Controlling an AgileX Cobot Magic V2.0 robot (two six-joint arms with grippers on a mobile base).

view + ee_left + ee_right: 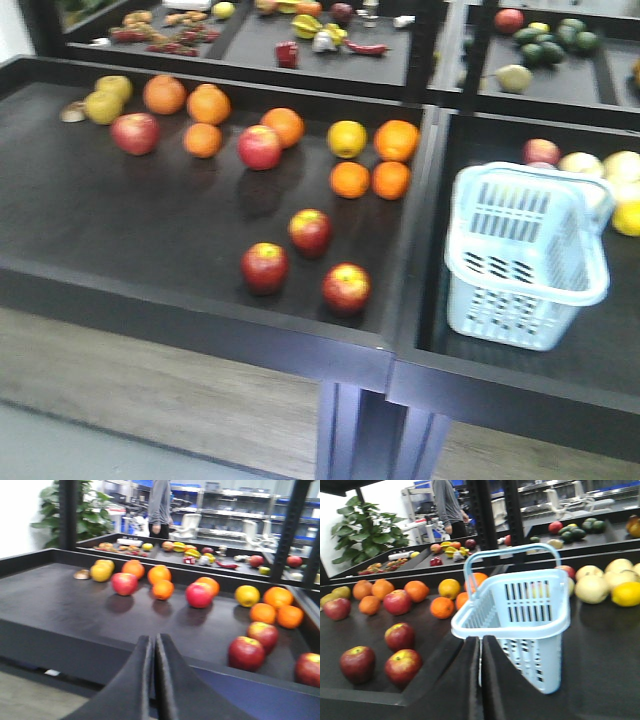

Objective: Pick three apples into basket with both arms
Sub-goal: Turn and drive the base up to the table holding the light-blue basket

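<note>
Pale blue slotted basket (527,255) sits in the right compartment of the bench (150,230). The three apples (310,231), dark red with yellow-green patches, are loosely grouped at the left compartment's front right, none touching. The right wrist view catches the basket's handle standing up. Both arms sit low, facing the bench. Left fingers (140,667) are pressed together on nothing, right fingers (470,672) the same.

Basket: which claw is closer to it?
Right. The right claw sits just in front of the basket; the left claw faces the fruit tray, with the basket out of its view.
</note>
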